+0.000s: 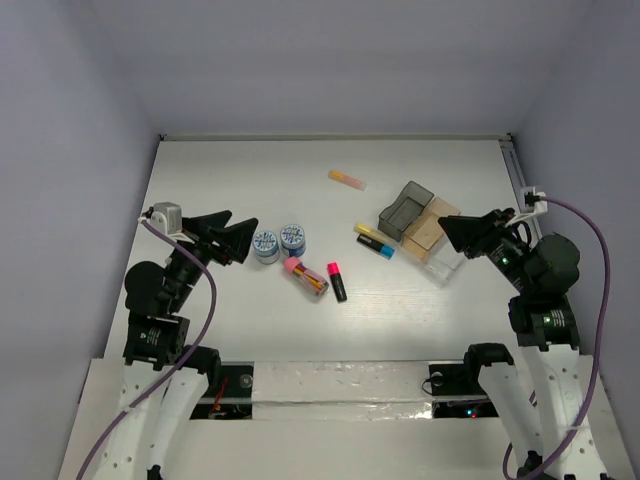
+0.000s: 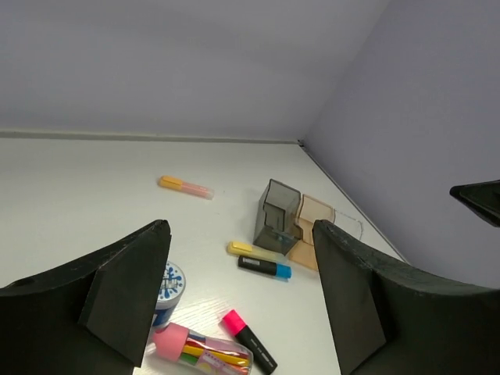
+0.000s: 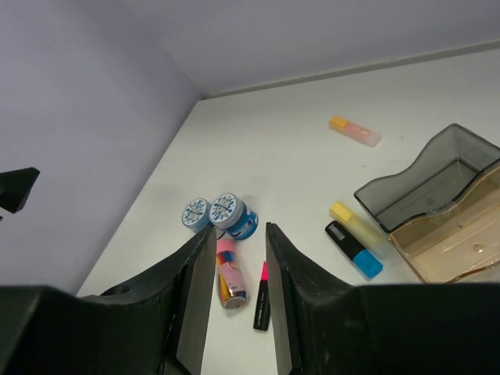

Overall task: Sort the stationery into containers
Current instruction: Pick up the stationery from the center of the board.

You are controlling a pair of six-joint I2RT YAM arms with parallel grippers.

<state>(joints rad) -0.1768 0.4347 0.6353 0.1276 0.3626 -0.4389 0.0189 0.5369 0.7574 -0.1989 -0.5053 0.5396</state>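
Two blue-and-white jars [image 1: 265, 245] [image 1: 293, 239] stand left of centre. A pink-capped tube [image 1: 305, 278] and a pink-capped black marker [image 1: 337, 281] lie just in front of them. Yellow [image 1: 368, 233] and blue-capped [image 1: 376, 247] markers lie beside the joined containers: dark grey [image 1: 405, 209], tan [image 1: 428, 228], clear [image 1: 445, 262]. A pale orange marker [image 1: 347, 179] lies farther back. My left gripper [image 1: 240, 228] [image 2: 241, 226] hovers just left of the jars, open wide and empty. My right gripper [image 1: 450, 235] [image 3: 240, 228] hangs over the clear tray, jaws narrowly open and empty.
Pale walls close in the white table on the left, back and right. A metal strip [image 1: 515, 170] runs along the right edge. Purple cables loop off both arms. The trays look empty in the right wrist view, dark grey [image 3: 430, 183] and tan [image 3: 461, 242].
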